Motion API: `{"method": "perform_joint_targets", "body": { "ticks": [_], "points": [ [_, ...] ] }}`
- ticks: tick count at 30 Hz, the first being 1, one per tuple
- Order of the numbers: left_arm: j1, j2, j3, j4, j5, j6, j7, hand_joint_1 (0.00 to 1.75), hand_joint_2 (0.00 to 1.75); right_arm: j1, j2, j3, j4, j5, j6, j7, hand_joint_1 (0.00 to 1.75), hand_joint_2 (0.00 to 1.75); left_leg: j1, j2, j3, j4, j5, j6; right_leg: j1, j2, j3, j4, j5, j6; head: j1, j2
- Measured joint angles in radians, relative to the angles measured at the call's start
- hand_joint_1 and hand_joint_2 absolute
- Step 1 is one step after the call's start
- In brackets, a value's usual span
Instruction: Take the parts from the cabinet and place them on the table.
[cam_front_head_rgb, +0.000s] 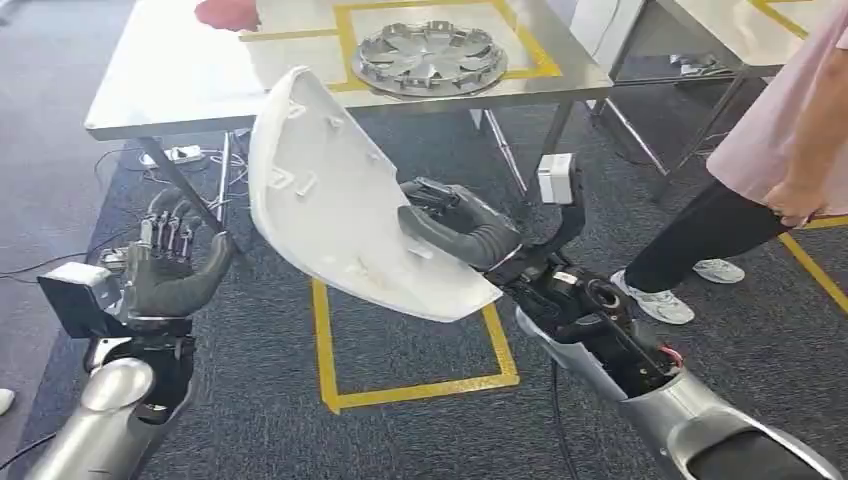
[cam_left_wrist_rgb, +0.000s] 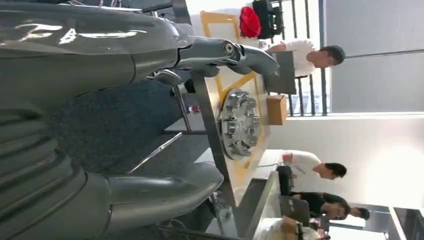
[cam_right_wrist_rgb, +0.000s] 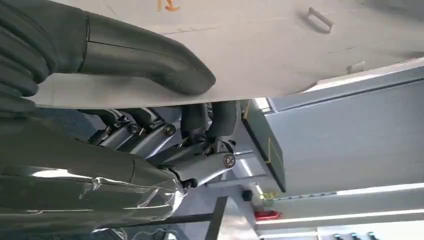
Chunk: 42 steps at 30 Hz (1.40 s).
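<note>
My right hand (cam_front_head_rgb: 462, 228) grips a large white curved plastic panel (cam_front_head_rgb: 335, 200), thumb on its inner face and fingers behind it. In the right wrist view the thumb (cam_right_wrist_rgb: 145, 57) presses on the panel (cam_right_wrist_rgb: 280, 45) and the fingers (cam_right_wrist_rgb: 200, 125) curl under its edge. The panel hangs tilted above the floor, just in front of the steel table (cam_front_head_rgb: 170, 80). A silver hubcap (cam_front_head_rgb: 431, 57) lies on that table inside a yellow tape square; the left wrist view shows the hubcap (cam_left_wrist_rgb: 239, 124) too. My left hand (cam_front_head_rgb: 172, 262) is raised at the left, fingers apart, holding nothing.
A red object (cam_front_head_rgb: 228, 12) lies at the table's far edge. A person (cam_front_head_rgb: 770, 170) in a pink top stands at the right beside a second table (cam_front_head_rgb: 740, 30). Yellow tape (cam_front_head_rgb: 400, 390) marks a square on the grey carpet. Cables and a power strip (cam_front_head_rgb: 175, 155) lie under the table.
</note>
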Motion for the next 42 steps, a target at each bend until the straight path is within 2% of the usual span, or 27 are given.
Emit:
{"method": "perform_joint_targets", "body": {
  "ticks": [1, 2, 3, 5, 6, 7, 8, 11, 12, 15, 16, 17, 18, 20, 21, 22, 25, 26, 27, 28, 30, 31, 32, 34, 36, 37, 42],
  "points": [
    [0.002, 0.0, 0.0, 0.0, -0.002, 0.0, -0.001, 0.0, 1.75, 0.004, 0.0, 0.0, 0.0, 0.001, 0.0, 0.0, 1.75, 1.75, 0.007, 0.001, -0.032, 0.023, -0.01, -0.008, -0.002, 0.0, 0.004, 0.001, -0.006, 0.003, -0.002, 0.0],
    [0.004, 0.0, 0.0, 0.002, -0.003, 0.0, -0.001, 0.0, 1.75, 0.008, 0.0, 0.0, 0.0, 0.004, 0.001, 0.001, 1.75, 1.75, 0.013, 0.002, -0.038, 0.002, 0.011, -0.014, -0.005, 0.001, 0.012, 0.002, -0.014, 0.007, -0.005, 0.0],
    [0.004, 0.0, 0.0, 0.002, -0.005, 0.0, -0.001, 0.0, 1.75, 0.01, 0.0, 0.0, 0.0, 0.01, 0.002, 0.002, 1.75, 1.75, 0.018, 0.004, -0.02, -0.068, 0.065, -0.018, -0.01, 0.002, 0.023, 0.004, -0.024, 0.012, -0.009, 0.0],
    [0.004, 0.0, 0.0, 0.002, -0.01, -0.002, -0.001, 0.0, 1.75, 0.01, 0.0, 0.0, 0.0, 0.012, 0.003, 0.002, 1.75, 1.75, 0.027, 0.008, 0.051, -0.262, 0.205, -0.028, -0.017, 0.002, 0.038, 0.016, -0.046, 0.026, -0.015, 0.0],
    [0.004, 0.0, 0.0, 0.002, -0.011, -0.003, -0.001, 0.0, 1.75, 0.009, 0.0, 0.0, 0.0, 0.012, 0.005, 0.002, 1.75, 1.75, 0.026, 0.009, 0.057, -0.297, 0.201, -0.029, -0.016, 0.003, 0.04, 0.023, -0.056, 0.034, -0.026, 0.0],
    [0.005, 0.0, 0.0, 0.002, -0.012, -0.003, 0.002, 0.0, 1.75, 0.008, 0.0, 0.0, 0.0, 0.012, 0.005, 0.003, 1.75, 1.75, 0.021, 0.009, 0.052, -0.296, 0.168, -0.01, -0.015, 0.005, 0.031, 0.025, -0.058, 0.04, -0.032, 0.0],
    [0.008, -0.001, 0.0, 0.002, -0.013, -0.003, 0.003, 0.0, 1.75, 0.008, 0.0, 0.001, 0.0, 0.013, 0.005, 0.003, 1.75, 1.75, 0.018, 0.007, 0.054, -0.29, 0.193, 0.0, -0.012, 0.004, 0.027, 0.025, -0.065, 0.048, -0.031, 0.0],
    [0.008, -0.001, 0.0, 0.002, -0.013, -0.006, 0.002, 0.0, 1.75, 0.011, 0.0, -0.002, 0.0, 0.013, 0.005, 0.003, 1.75, 1.75, 0.022, 0.003, 0.064, -0.287, 0.184, 0.02, -0.02, 0.002, 0.03, 0.03, -0.087, 0.068, -0.023, 0.0],
    [0.007, -0.002, 0.0, 0.002, -0.013, -0.01, 0.002, 0.0, 1.75, 0.01, 0.0, -0.002, 0.0, 0.013, 0.005, 0.003, 1.75, 1.75, 0.021, 0.003, 0.071, -0.287, 0.178, 0.029, -0.019, -0.001, 0.018, 0.069, -0.107, 0.069, -0.017, 0.0],
    [0.008, -0.003, 0.0, 0.002, -0.014, -0.013, 0.002, 0.0, 1.75, 0.009, 0.0, -0.002, 0.0, 0.011, 0.004, 0.004, 1.75, 1.75, 0.014, 0.003, 0.09, -0.286, 0.16, 0.041, -0.018, 0.0, -0.118, 0.332, -0.202, 0.072, 0.007, 0.0],
    [0.01, -0.003, 0.0, 0.002, -0.015, -0.013, 0.002, 0.0, 1.75, 0.011, 0.0, -0.002, 0.001, 0.011, 0.004, 0.005, 1.75, 1.75, 0.011, 0.002, 0.097, -0.286, 0.154, 0.042, -0.018, -0.001, -0.156, 0.385, -0.205, 0.072, 0.01, 0.0],
    [0.01, -0.003, 0.0, 0.002, -0.015, -0.013, 0.002, 0.0, 1.75, 0.012, 0.0, -0.002, 0.002, 0.011, 0.003, 0.005, 1.75, 1.75, 0.009, 0.0, 0.107, -0.286, 0.147, 0.042, -0.018, 0.0, -0.167, 0.381, -0.18, 0.07, 0.012, 0.0],
    [0.01, -0.003, 0.0, 0.002, -0.015, -0.013, 0.002, 0.0, 1.75, 0.012, 0.0, -0.002, 0.002, 0.011, 0.003, 0.005, 1.75, 1.75, 0.008, -0.002, 0.118, -0.286, 0.14, 0.042, -0.018, 0.0, -0.155, 0.33, -0.132, 0.067, 0.015, 0.0],
    [0.01, -0.005, 0.0, 0.002, -0.016, -0.014, 0.002, 0.0, 1.75, 0.011, 0.0, -0.004, 0.002, 0.011, 0.001, 0.006, 1.75, 1.75, 0.005, -0.006, 0.147, -0.286, 0.122, 0.039, -0.016, 0.0, -0.086, 0.145, -0.009, 0.053, 0.026, 0.0],
    [0.01, -0.005, 0.0, 0.002, -0.016, -0.014, 0.002, 0.0, 1.75, 0.01, 0.0, -0.005, 0.002, 0.011, 0.001, 0.005, 1.75, 1.75, 0.007, -0.006, 0.152, -0.289, 0.116, 0.037, -0.011, 0.002, -0.065, 0.079, 0.018, 0.044, 0.031, 0.0],
    [0.007, -0.006, 0.0, 0.002, -0.016, -0.015, 0.002, 0.0, 1.75, 0.008, 0.0, -0.005, 0.002, 0.011, 0.001, 0.004, 1.75, 1.75, 0.002, -0.008, 0.151, -0.288, 0.114, 0.032, -0.005, 0.001, -0.046, 0.069, 0.009, 0.044, 0.022, 0.0],
    [0.009, -0.007, 0.0, 0.002, -0.016, -0.019, 0.002, 0.0, 1.75, 0.006, 0.0, -0.005, 0.002, 0.011, 0.001, 0.005, 1.75, 1.75, 0.005, -0.007, 0.146, -0.291, 0.112, 0.019, -0.002, 0.002, -0.038, 0.047, -0.012, 0.036, 0.026, 0.0],
    [0.008, -0.007, 0.0, 0.001, -0.017, -0.019, 0.002, 0.0, 1.75, 0.006, 0.0, -0.006, 0.002, 0.012, 0.001, 0.004, 1.75, 1.75, -0.001, -0.006, 0.148, -0.29, 0.104, 0.01, -0.015, 0.002, -0.021, 0.03, -0.011, 0.034, 0.024, 0.0],
    [0.008, -0.006, 0.0, 0.001, -0.018, -0.019, 0.002, 0.0, 1.75, 0.005, 0.0, -0.007, 0.002, 0.013, 0.0, 0.003, 1.75, 1.75, 0.002, -0.001, 0.145, -0.27, 0.093, 0.007, -0.014, 0.003, -0.013, 0.024, -0.011, 0.032, 0.024, 0.0],
    [0.004, -0.006, 0.0, 0.001, -0.018, -0.019, 0.001, 0.0, 1.75, 0.001, 0.0, -0.007, 0.002, 0.013, 0.0, 0.001, 1.75, 1.75, 0.003, 0.0, 0.114, -0.211, 0.067, 0.004, -0.015, 0.0, -0.009, 0.023, -0.014, 0.026, 0.014, 0.0],
    [0.008, -0.006, 0.0, 0.001, -0.018, -0.019, 0.002, 0.0, 1.75, -0.001, 0.0, -0.004, 0.003, 0.013, 0.001, 0.001, 1.75, 1.75, 0.006, 0.0, 0.003, -0.028, 0.01, -0.003, -0.015, 0.0, -0.004, 0.023, -0.021, 0.02, 0.0, 0.0],
    [0.011, -0.006, 0.0, 0.001, -0.018, -0.019, 0.002, 0.0, 1.75, 0.0, 0.0, -0.004, 0.005, 0.013, 0.001, 0.0, 1.75, 1.75, 0.006, 0.001, -0.044, 0.036, 0.0, -0.005, -0.015, 0.0, -0.002, 0.024, -0.025, 0.02, -0.003, 0.0],
    [0.013, -0.006, 0.001, 0.002, -0.018, -0.019, 0.002, 0.0, 1.75, 0.0, 0.0, -0.004, 0.007, 0.014, 0.001, -0.001, 1.75, 1.75, 0.007, 0.001, -0.067, 0.049, 0.015, -0.005, -0.015, 0.0, 0.002, 0.025, -0.03, 0.02, -0.008, 0.0],
    [0.013, -0.005, 0.0, 0.002, -0.019, -0.019, 0.002, 0.0, 1.75, 0.0, 0.0, -0.004, 0.01, 0.018, 0.001, -0.003, 1.75, 1.75, 0.007, 0.002, -0.032, -0.063, 0.106, -0.003, -0.015, 0.002, 0.017, 0.027, -0.042, 0.023, -0.016, 0.0],
    [0.012, -0.005, 0.0, 0.002, -0.019, -0.02, 0.002, 0.0, 1.75, -0.001, 0.0, -0.004, 0.011, 0.019, 0.002, -0.01, 1.75, 1.75, 0.008, 0.008, 0.055, -0.265, 0.208, 0.003, -0.015, 0.002, 0.035, 0.029, -0.061, 0.033, -0.021, 0.0],
    [0.01, -0.006, 0.0, 0.002, -0.019, -0.021, 0.001, 0.0, 1.75, -0.003, 0.0, -0.005, 0.012, 0.023, 0.002, -0.014, 1.75, 1.75, 0.0, 0.008, 0.069, -0.28, 0.186, 0.004, -0.007, 0.003, 0.034, 0.03, -0.068, 0.039, -0.028, 0.0],
    [0.008, -0.008, 0.0, 0.002, -0.021, -0.027, 0.002, 0.0, 1.75, -0.007, 0.0, -0.012, 0.019, 0.046, 0.002, -0.02, 1.75, 1.75, 0.006, 0.002, 0.084, -0.289, 0.173, 0.036, -0.012, 0.0, 0.04, 0.038, -0.096, 0.064, -0.015, 0.0]
  ]
}}
